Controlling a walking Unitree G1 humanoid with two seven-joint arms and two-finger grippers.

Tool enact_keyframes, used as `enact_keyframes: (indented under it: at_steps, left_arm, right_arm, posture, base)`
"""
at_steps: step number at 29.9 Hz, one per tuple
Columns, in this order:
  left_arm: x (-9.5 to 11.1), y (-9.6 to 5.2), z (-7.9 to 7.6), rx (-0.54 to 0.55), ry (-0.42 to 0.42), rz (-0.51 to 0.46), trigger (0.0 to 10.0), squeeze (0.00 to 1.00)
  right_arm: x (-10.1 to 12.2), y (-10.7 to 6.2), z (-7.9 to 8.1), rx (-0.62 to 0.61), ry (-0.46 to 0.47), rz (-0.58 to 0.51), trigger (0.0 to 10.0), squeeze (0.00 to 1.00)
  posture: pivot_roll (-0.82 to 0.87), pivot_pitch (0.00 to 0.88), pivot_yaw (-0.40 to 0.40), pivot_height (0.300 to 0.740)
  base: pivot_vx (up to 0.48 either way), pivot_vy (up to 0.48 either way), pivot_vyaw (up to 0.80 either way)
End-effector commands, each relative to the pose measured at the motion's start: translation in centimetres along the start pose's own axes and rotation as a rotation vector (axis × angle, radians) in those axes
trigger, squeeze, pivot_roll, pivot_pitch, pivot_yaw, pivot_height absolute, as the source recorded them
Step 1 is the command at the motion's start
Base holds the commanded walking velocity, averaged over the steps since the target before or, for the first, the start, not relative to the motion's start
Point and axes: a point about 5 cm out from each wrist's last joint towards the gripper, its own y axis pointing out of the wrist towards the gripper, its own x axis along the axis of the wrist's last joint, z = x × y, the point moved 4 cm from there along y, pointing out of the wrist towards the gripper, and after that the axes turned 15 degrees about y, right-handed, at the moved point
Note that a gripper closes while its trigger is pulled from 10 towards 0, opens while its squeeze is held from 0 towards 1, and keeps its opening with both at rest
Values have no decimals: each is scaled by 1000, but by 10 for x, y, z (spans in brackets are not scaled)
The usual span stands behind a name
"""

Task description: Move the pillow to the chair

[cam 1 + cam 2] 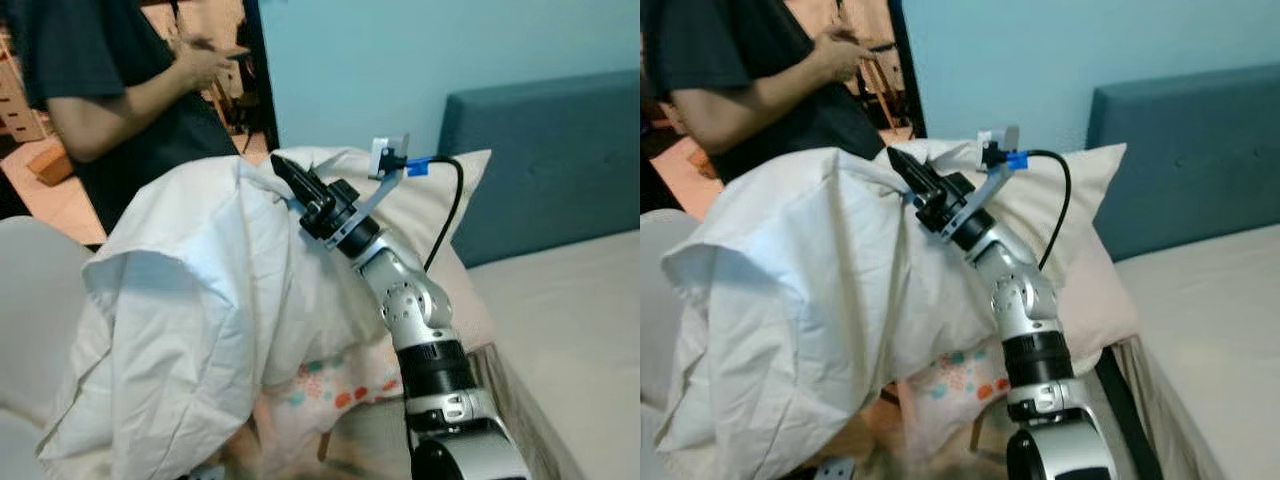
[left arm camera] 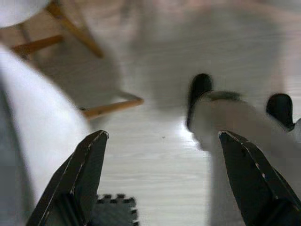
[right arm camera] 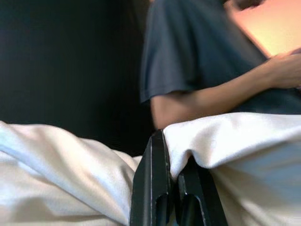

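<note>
The white pillow [image 1: 190, 330] hides most of the chair [image 1: 30, 300] and the patterned pillow [image 1: 340, 385] under it. The picture's top edge cuts off the person [image 1: 120, 90] above the shoulders. The left wrist view is blurred.

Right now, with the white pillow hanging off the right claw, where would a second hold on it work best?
Judging by its sag, the drooping lower left corner of the white pillow. The right claw pinches only the top edge, so the bulk hangs. The open left claw, well below the right one, could come up from below on the robot's left.
</note>
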Motion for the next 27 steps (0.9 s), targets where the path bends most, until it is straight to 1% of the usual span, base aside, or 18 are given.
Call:
enact_keyframes:
  at_steps: [1, 4, 8, 9, 10, 12, 13, 16, 17, 18, 19, 23, 24, 25, 26, 27]
  left_arm:
    - [-2, 0, 3, 9, 13, 8, 10000, 0]
    - [-3, 0, 7, 14, 12, 8, 10000, 0]
    - [-4, 0, 8, 16, 12, 8, 10000, 0]
    - [-4, 0, 10, 20, 12, 8, 10000, 0]
    - [-3, 0, 16, 37, 2, -3, 10000, 0]
    - [-2, 0, 18, 46, -3, -9, 10000, 0]
    - [-1, 1, 24, 56, -6, -16, 10000, 0]
    - [-2, 0, 59, 97, -15, -36, 10000, 0]
    - [-2, -1, 67, 107, -14, -41, 10000, 0]
    - [-2, -1, 67, 107, -14, -41, 10000, 0]
    - [3, -1, 77, 118, -9, -58, 10000, 0]
    - [11, 0, 78, 118, -5, -76, 10000, 0]
    - [15, 0, 77, 113, -5, -88, 10000, 0]
    - [23, 1, 73, 104, -13, -115, 10000, 0]
    - [23, 1, 73, 104, -13, -115, 10000, 0]
    - [28, 2, 71, 100, -25, -130, 10000, 0]
  right_arm:
    - [6, 10, 18, 78, 14, -45, 10000, 0]
    - [5, 10, 19, 82, 21, -41, 10000, 0]
    - [4, 10, 20, 83, 25, -39, 10000, 0]
    - [3, 11, 20, 85, 28, -37, 10000, 0]
    - [1, 11, 21, 87, 36, -33, 10000, 0]
    - [0, 11, 21, 86, 38, -31, 10000, 0]
    - [-1, 11, 21, 85, 40, -29, 10000, 0]
    - [-3, 11, 20, 82, 44, -25, 10000, 0]
    - [-4, 11, 20, 81, 46, -23, 10000, 0]
    - [-4, 11, 20, 81, 46, -23, 10000, 0]
    - [-5, 11, 20, 80, 47, -22, 10000, 0]
    - [-5, 11, 20, 78, 48, -21, 10000, 0]
    - [-5, 11, 20, 77, 49, -21, 10000, 0]
    - [-6, 11, 20, 75, 49, -20, 10000, 0]
    - [-6, 11, 20, 75, 49, -20, 10000, 0]
    - [-6, 11, 19, 73, 50, -19, 10000, 0]
  posture:
    - [-83, 3, 61, 740]
    - [-80, 4, 61, 740]
    - [-80, 4, 62, 740]
    - [-79, 3, 64, 740]
    - [-78, 4, 63, 740]
    - [-78, 4, 63, 740]
    - [-77, 3, 63, 740]
    - [-77, 3, 63, 740]
    - [-74, 2, 64, 740]
    - [-74, 2, 64, 740]
    - [-73, 2, 65, 740]
    - [-74, 2, 69, 740]
    - [-74, 1, 68, 740]
    - [-74, 2, 68, 740]
    - [-74, 2, 68, 740]
    - [-74, 2, 68, 740]
  base:
    - [0, 0, 744]
    - [0, 0, 740]
    - [0, 0, 738]
    - [0, 0, 744]
    - [0, 0, 738]
    - [0, 0, 741]
    - [0, 0, 744]
    - [0, 0, 742]
    - [0, 0, 738]
    - [0, 0, 738]
    - [0, 0, 744]
    - [0, 0, 744]
    - [0, 0, 744]
    - [0, 0, 744]
    - [0, 0, 744]
    - [0, 0, 738]
